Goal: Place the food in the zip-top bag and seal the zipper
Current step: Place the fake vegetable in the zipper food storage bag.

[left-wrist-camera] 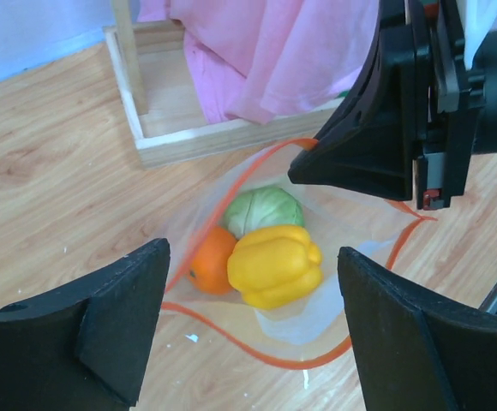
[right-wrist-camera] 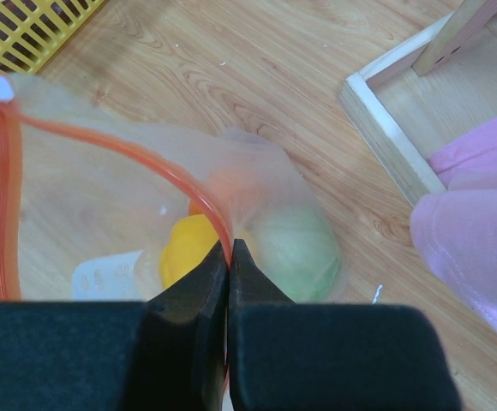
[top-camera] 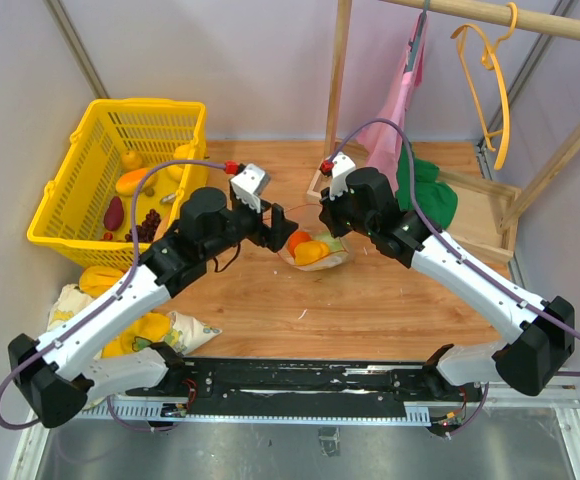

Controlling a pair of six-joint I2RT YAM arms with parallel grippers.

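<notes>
The zip-top bag (left-wrist-camera: 310, 318) lies on the table (top-camera: 370, 310) with its mouth gaping. Inside it, some of the food is touching in a cluster: a green cabbage (left-wrist-camera: 264, 210), an orange (left-wrist-camera: 212, 259) and a yellow pepper (left-wrist-camera: 274, 265). At the bag's far rim, the right gripper (right-wrist-camera: 230, 248) has its fingers pressed together on the zipper (right-wrist-camera: 5, 205). It pinches the strip and lifts it, I'd say to hold the mouth wide. Above the bag's mouth hovers the left gripper (left-wrist-camera: 254, 253), fingers spread and holding nothing, seemingly free to fetch or to catch the near lip. More food sits in the yellow basket (top-camera: 65, 180), well left of the bag, so sealing looks premature.
</notes>
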